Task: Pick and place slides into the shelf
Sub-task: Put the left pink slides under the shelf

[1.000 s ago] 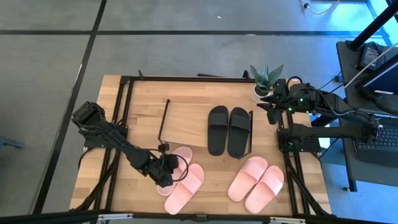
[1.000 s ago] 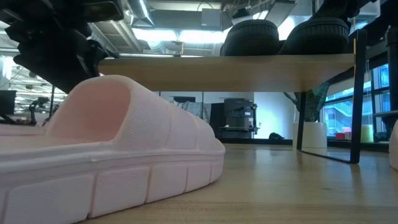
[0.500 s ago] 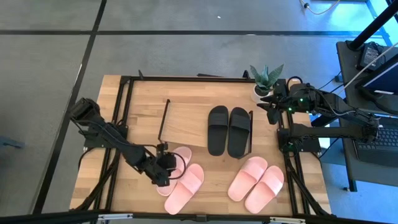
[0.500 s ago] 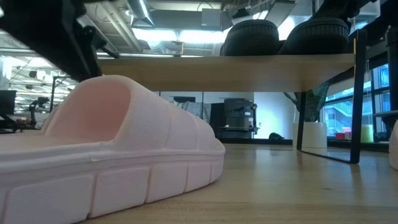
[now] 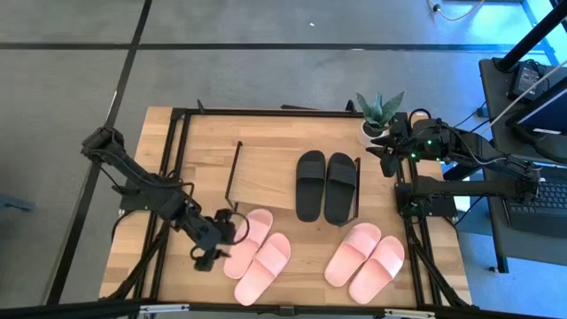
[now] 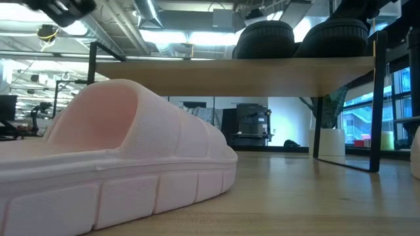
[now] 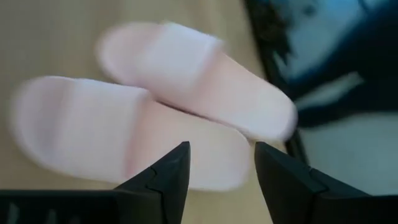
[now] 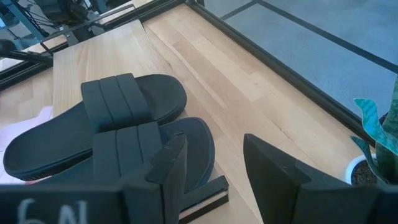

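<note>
Wooden surface [image 5: 204, 142] w/ black frame. Shelf [image 5: 270, 168] mid-surface, ahead of left end effector [image 5: 215, 241]; black slides [image 5: 325, 186] on its top board, just below right end effector [image 5: 383, 159]. Pink pair [image 5: 257, 254] just beside left end effector, fingers spread, empty. Second pink pair [image 5: 365, 260] nearer front edge, well short of right end effector, fingers apart, nothing between. Potted plant [image 5: 379, 113] beside right end effector.

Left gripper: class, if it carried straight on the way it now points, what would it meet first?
Probably the nearer pink slide: the left gripper is open, empty, and aimed at the pink pair. How far off the slide is cannot be told.
</note>
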`<action>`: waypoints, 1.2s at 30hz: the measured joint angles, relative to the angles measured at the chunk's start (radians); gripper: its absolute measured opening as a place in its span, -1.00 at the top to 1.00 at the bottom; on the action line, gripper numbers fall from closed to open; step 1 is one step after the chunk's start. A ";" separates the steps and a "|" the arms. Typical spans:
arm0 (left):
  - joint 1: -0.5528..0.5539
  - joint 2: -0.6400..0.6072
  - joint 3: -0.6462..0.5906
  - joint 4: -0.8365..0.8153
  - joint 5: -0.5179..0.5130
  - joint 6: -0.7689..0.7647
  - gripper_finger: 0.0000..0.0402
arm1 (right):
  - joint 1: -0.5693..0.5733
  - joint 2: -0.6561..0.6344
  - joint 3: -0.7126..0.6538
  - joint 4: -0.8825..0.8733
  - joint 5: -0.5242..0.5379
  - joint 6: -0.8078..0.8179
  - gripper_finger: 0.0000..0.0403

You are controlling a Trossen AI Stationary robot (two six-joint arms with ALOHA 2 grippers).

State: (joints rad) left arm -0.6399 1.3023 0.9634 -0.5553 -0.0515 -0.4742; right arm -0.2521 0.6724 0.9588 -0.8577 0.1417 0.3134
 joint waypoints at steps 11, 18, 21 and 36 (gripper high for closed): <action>-0.156 0.108 0.000 -0.012 -0.121 0.041 0.15 | 0.000 0.000 0.000 0.001 0.000 0.059 0.21; -0.210 0.255 0.000 0.054 -0.149 0.069 0.15 | 0.000 0.017 0.000 0.001 0.000 0.086 0.21; -0.222 0.324 0.000 0.115 -0.149 0.075 0.15 | 0.000 0.034 0.000 0.001 0.000 0.109 0.21; -0.272 0.368 0.000 0.150 -0.299 0.061 0.15 | 0.000 0.137 0.000 0.001 0.000 0.157 0.21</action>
State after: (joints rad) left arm -0.9115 1.6699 0.9634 -0.4054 -0.3507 -0.4134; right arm -0.2520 0.8089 0.9588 -0.8567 0.1417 0.4702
